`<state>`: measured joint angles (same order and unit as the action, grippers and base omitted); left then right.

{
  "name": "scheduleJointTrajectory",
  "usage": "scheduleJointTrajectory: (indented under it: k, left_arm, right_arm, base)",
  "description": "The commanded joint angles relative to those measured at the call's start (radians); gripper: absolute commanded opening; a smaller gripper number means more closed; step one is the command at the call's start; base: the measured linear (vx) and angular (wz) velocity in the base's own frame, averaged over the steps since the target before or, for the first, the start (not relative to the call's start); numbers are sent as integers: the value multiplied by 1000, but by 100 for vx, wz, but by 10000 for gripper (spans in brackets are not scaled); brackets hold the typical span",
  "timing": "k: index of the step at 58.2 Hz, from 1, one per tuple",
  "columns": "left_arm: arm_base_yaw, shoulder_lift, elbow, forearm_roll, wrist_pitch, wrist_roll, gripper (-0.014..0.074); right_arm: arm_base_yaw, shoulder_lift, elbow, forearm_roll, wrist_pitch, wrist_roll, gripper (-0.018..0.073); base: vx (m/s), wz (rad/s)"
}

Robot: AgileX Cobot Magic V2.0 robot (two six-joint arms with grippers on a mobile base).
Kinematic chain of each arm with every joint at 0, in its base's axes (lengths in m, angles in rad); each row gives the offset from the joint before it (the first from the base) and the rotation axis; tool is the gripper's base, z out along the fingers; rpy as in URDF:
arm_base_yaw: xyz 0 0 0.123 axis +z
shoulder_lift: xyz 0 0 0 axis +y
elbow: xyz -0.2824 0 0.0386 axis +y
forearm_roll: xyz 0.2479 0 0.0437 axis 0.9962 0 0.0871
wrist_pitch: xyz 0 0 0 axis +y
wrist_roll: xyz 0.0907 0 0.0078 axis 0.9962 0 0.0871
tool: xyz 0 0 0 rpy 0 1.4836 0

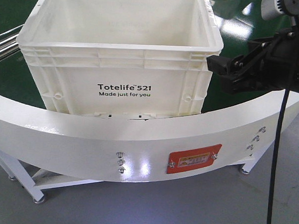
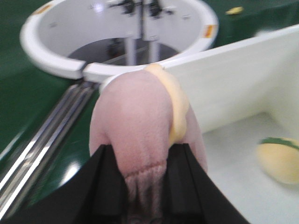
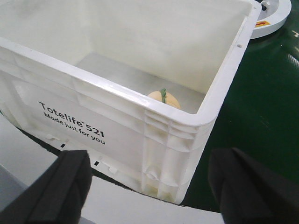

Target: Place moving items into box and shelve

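Pink plush toy [image 2: 135, 116] pinched in left gripper [image 2: 145, 151], white box [image 2: 233, 79] wall just right of it. Right gripper [image 3: 149, 186] spread wide, box corner directly ahead, yellow fruit plush [image 3: 164, 97] inside.

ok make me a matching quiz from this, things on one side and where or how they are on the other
1 pink plush toy
2 yellow fruit plush
3 white box
4 right hand

a open, beside the box
b lying inside the box
c gripped in the left hand
d on the curved white table

pairs: 1-c, 2-b, 3-d, 4-a
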<state>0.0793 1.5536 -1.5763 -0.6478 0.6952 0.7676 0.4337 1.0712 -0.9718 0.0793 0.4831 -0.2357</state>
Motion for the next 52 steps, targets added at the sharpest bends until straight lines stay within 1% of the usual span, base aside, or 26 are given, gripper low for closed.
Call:
scheduleJointTrajectory:
  k: [1, 3, 7, 10, 16, 21, 24, 29, 36, 40, 44, 46, 48, 50, 52]
  left_arm:
    - [-57, -24, -30, -63, -55, 29, 262]
    - [-76, -17, -30, -62, -54, 31, 272]
    - [-97, -1, -30, -59, -51, 31, 316]
    - [-111, 9, -30, -63, -53, 31, 377]
    - [-128, 19, -30, -62, -54, 30, 530]
    - [-134, 17, -30, -62, -53, 30, 615]
    - [-134, 17, -30, -62, -53, 30, 643]
    - [-134, 16, -30, -62, -52, 30, 650]
    - [-134, 16, -30, -62, -44, 30, 631]
    - [-134, 15, -30, -60, -18, 30, 619]
    - [-134, 11, -31, -39, 14, 16, 608]
    - [-135, 11, -33, -19, 20, -10, 606]
    - [-135, 10, -46, 24, 32, -57, 605]
    - [-135, 10, -64, 77, 45, -114, 605]
    - [-135, 10, -90, 157, 67, -192, 605]
  right_arm:
    - [-4, -22, -28, -5, -79, 2, 557]
    - [-4, -22, -28, -5, -79, 2, 557]
    - [-4, -22, -28, -5, -79, 2, 557]
    - [-4, -22, -28, -5, -79, 2, 557]
    - [-4, -22, -28, -5, -77, 1, 557]
    - [-4, -22, -28, -5, -76, 1, 557]
    - [-4, -22, -28, -5, -76, 1, 557]
    - [-4, -21, -28, -5, -76, 1, 557]
    - [-4, -19, -24, -5, -75, 2, 557]
    - [-5, -19, -28, -5, -88, 37, 557]
    - [-30, -7, -54, -5, -76, 82, 557]
    - [-51, 5, -75, -5, -64, 100, 557]
    - [-82, 23, -105, -5, -45, 114, 557]
    - [-114, 43, -135, -3, -17, 130, 557]
    - [-139, 63, -169, -2, 11, 137, 557]
  base:
    - [0, 0]
    - [0, 0]
    - [0, 0]
    - [0, 0]
    - [0, 0]
    - [0, 0]
    - [0, 0]
    - [0, 0]
    - [0, 0]
    - [0, 0]
    - [0, 0]
    - [0, 0]
    - [0, 0]
    - [0, 0]
    - [0, 0]
